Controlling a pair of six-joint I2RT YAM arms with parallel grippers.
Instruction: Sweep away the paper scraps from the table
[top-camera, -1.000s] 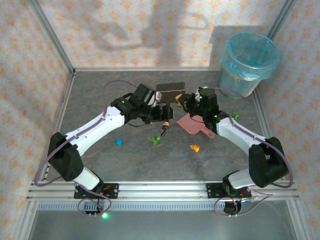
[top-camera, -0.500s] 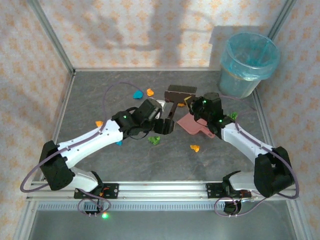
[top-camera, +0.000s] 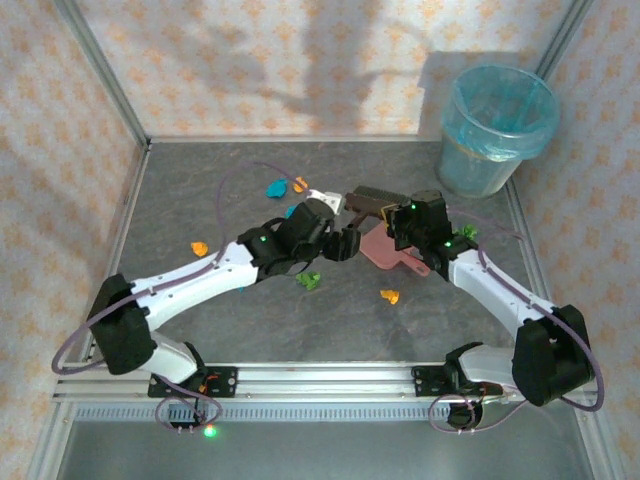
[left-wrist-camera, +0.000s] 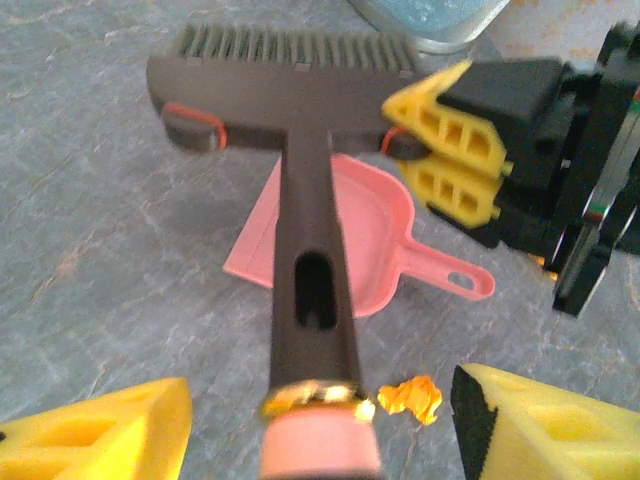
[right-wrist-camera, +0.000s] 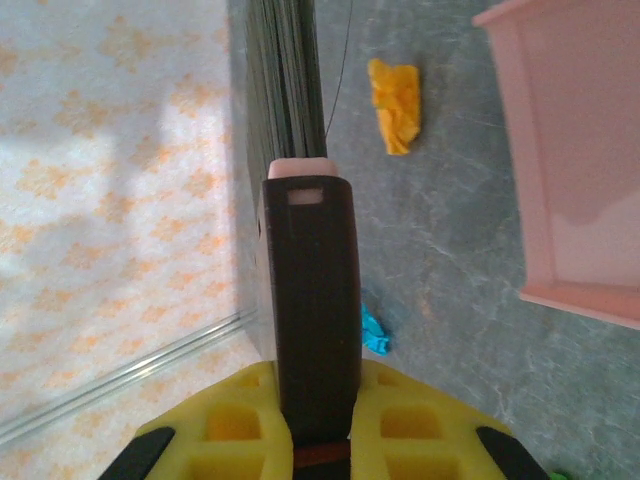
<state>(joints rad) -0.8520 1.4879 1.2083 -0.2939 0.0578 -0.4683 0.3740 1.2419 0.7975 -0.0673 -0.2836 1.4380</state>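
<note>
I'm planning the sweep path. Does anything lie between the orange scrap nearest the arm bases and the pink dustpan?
Nothing visible does: only bare table separates the orange scrap from the pink dustpan. The scrap sits on the pan's handle side, though, facing its closed back, not its mouth.

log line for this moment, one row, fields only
right gripper: shut on hand brush head | left gripper: open, straddling brush handle | pink dustpan: on table | paper scraps: unswept

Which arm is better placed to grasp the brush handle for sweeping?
Left. The left gripper has open jaws flanking the handle end of the brush, ready to close. The right gripper is clamped on the brush head's end, probably an awkward hold for sweeping.
</note>
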